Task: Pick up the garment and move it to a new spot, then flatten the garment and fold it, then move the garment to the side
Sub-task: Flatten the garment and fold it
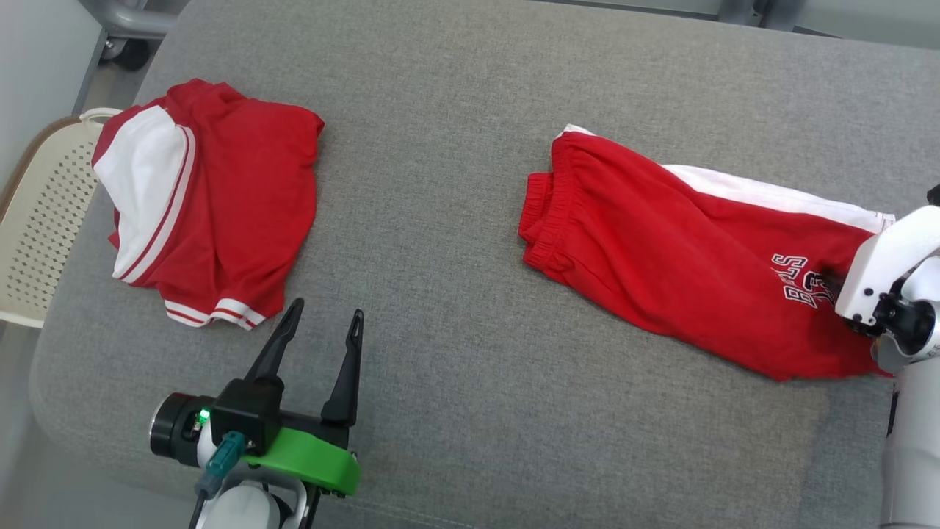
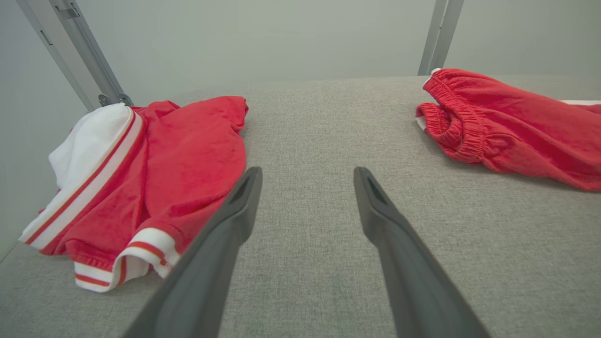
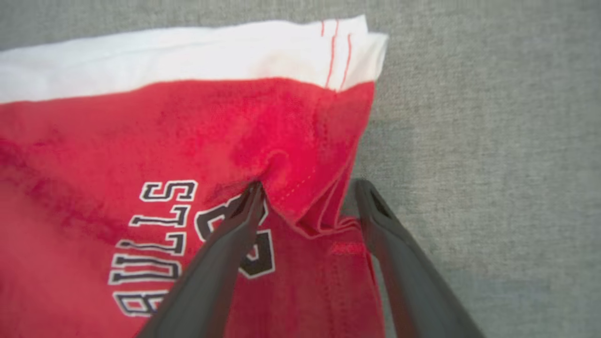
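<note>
The garment, a pair of red shorts (image 1: 661, 242) with a white side stripe and "BULLS" lettering, lies spread at the right of the grey padded surface (image 1: 455, 220). My right gripper (image 3: 307, 188) is open at its leg hem. One finger presses on the lettering and the other stands at the hem's edge, with a raised fold of red cloth between them. In the head view its white wrist (image 1: 885, 272) covers the fingers. My left gripper (image 1: 324, 314) is open and empty above bare surface, just right of a folded red and white garment (image 1: 220, 206).
A beige perforated basket (image 1: 44, 220) stands beside the surface's left edge. Metal frame legs (image 2: 75, 51) rise behind the far edge, against a pale wall. Bare grey surface stretches between the two garments (image 2: 328, 131).
</note>
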Tool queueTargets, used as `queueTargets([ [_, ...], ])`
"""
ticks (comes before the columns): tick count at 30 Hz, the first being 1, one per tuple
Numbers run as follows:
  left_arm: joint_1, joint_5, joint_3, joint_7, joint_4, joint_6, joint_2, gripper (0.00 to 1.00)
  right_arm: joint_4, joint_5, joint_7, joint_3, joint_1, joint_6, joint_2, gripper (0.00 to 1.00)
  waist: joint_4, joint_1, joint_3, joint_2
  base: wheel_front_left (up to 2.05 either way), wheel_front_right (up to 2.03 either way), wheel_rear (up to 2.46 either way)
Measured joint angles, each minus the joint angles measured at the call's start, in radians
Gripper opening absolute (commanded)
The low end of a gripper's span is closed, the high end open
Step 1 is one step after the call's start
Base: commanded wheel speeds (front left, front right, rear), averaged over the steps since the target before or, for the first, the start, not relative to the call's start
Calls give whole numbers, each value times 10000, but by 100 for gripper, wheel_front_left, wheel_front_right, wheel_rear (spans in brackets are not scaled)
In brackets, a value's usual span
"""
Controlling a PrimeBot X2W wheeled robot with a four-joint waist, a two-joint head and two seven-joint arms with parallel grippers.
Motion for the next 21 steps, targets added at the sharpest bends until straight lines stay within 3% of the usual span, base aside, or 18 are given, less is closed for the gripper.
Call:
queueTargets([
  [1, -15, 15, -21, 0, 13, -8, -17, 100, 100, 44, -2, 58, -109, 0, -17, 100, 21, 0, 32, 0, 0, 0, 0],
  [2, -32, 17, -42, 0, 25, -25, -33, 100, 192, 94, -12, 92, -210, -2, -25, 87, 45, 0, 55, 0, 0, 0, 0],
  [4, -52, 19, -59, 0, 42, -33, -61, 100, 286, 81, -46, 171, -319, -2, -29, 37, 97, 0, 81, 0, 0, 0, 0],
  [5, -53, 21, -79, 0, 63, -40, -69, 100, 332, 73, -100, 188, -363, -2, -29, 3, 121, 0, 84, 0, 0, 0, 0],
  [13, -88, 31, -73, 0, 148, -92, -121, 100, 280, -606, -345, 268, -457, 13, 21, 0, 227, 0, 35, 0, 0, 0, 0],
  [21, -94, 44, -40, 0, 192, -121, -196, 100, -192, -1241, -127, -42, -382, 12, -894, 0, 262, 0, -88, 0, 0, 0, 0],
])
